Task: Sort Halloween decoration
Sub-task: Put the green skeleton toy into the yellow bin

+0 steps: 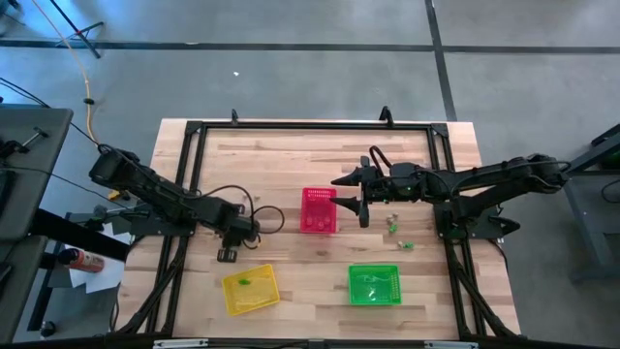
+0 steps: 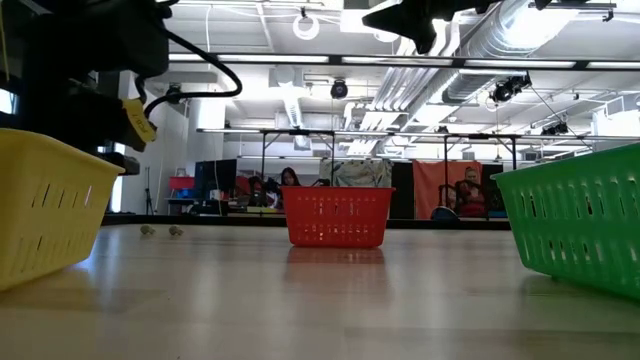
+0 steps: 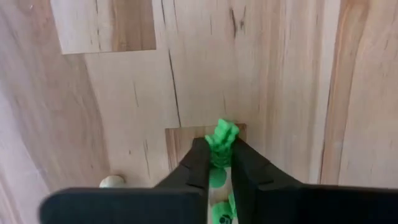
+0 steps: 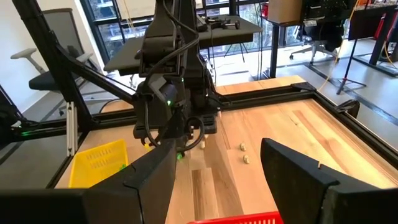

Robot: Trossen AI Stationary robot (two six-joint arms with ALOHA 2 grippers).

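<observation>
— What does the left gripper (image 3: 219, 163) have?
— It is clamped on one small bright green plastic trinket (image 3: 221, 135), which sticks out between the two dark fingertips, low over the pale wooden plank surface (image 1: 291, 165). From above, that gripper (image 1: 229, 254) sits at the left of the surface, just beyond the yellow plastic mesh basket (image 1: 250, 290).

— And the right gripper?
— The right gripper (image 1: 359, 199) hangs with its fingers spread apart and nothing between them, right beside the pink-red plastic mesh basket (image 1: 319, 210) in the middle of the surface.

— How many baskets are there?
— Three: one yellow, one pink-red and one green plastic mesh basket (image 1: 374, 285), the green one at the near right.

— Where are the other decorations?
— A green speck lies inside the yellow basket, and pale green bits show in the green one; how many I cannot tell. Loose on the wood to the right of the pink-red basket lie about five tiny pieces, some pale ones (image 1: 393, 224) and two green ones (image 1: 407, 245). At table height, two small pale trinkets (image 2: 161, 231) rest side by side on the surface to the left of the red basket. The left wrist camera catches one more pale rounded piece (image 3: 112, 182) beside its gripper
</observation>
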